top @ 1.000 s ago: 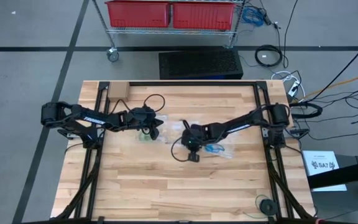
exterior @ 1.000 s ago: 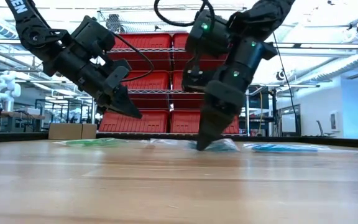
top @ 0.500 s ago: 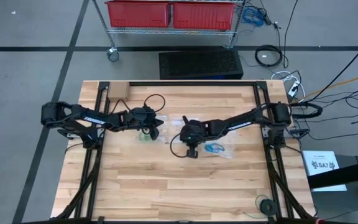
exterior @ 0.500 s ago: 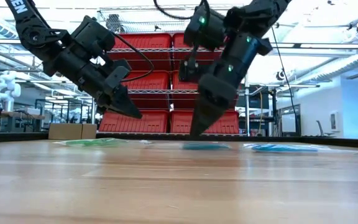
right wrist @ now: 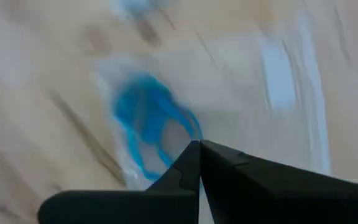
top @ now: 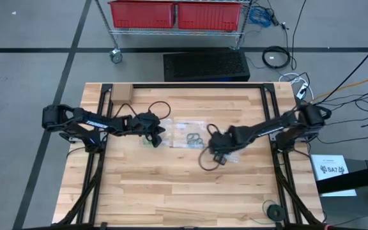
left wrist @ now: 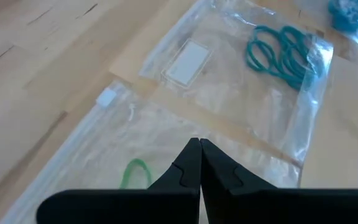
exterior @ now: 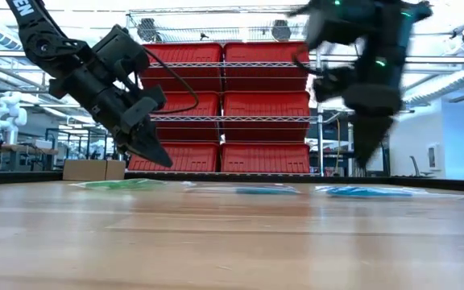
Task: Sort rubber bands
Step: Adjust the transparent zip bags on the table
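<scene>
Three clear flat bags lie in a row across the table's middle. One holds a green rubber band [left wrist: 135, 174], one holds teal rubber bands [left wrist: 281, 50] [top: 193, 137], and one holds bright blue rubber bands [right wrist: 148, 124] [exterior: 361, 192]. My left gripper [left wrist: 199, 148] [exterior: 158, 159] is shut and hangs slanting down above the green band's bag. My right gripper [right wrist: 199, 147] [top: 219, 153] is shut and points down above the blue bands' bag, clear of the table. I see nothing between either pair of fingers.
A small cardboard box [top: 121, 94] stands at the table's far left corner. A black cable loop [top: 206, 160] trails from the right arm over the wood. A small black round thing [top: 273, 209] lies near the front right corner. Red bins [top: 174, 13] stand beyond the far edge.
My right gripper has lifted off the table at the teal bands' bag and swung toward the table's right edge, rolling its wrist; it now hangs over the blue bands. The teal bag lies uncovered. My left gripper has tipped a little further down in place.
</scene>
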Robot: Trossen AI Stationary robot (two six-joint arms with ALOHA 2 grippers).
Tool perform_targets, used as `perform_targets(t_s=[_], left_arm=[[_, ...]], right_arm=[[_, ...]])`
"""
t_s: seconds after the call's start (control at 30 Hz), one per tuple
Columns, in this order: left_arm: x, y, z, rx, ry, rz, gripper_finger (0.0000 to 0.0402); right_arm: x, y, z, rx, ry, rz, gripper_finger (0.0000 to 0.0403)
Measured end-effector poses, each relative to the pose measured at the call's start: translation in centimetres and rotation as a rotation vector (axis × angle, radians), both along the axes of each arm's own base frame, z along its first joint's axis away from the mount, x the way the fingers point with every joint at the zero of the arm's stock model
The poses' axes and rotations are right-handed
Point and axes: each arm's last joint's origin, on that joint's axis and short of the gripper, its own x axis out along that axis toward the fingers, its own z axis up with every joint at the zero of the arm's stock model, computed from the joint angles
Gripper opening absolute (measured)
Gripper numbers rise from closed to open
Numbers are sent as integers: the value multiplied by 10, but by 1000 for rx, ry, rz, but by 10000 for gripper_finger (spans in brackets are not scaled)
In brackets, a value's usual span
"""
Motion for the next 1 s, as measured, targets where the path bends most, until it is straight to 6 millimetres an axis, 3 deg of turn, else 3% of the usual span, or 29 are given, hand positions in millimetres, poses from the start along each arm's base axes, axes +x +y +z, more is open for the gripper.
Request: perform_targets(t_s=[0.13,0.3,0.6,1.0], left_arm=[[0,1,0,1,-3,4,4],[0,1,0,3,-1,5,4],[0,1,0,3,-1,5,4],[0,1,0,3,-2,5,4]], right_arm=[[-27,-10,-23,0,-26,-186,0],[-40,-27,-42,-16,-39,-233,0],[-38,-56,-43,-95,5,-86,0],[-38,-58,-43,-112,39,38,0]])
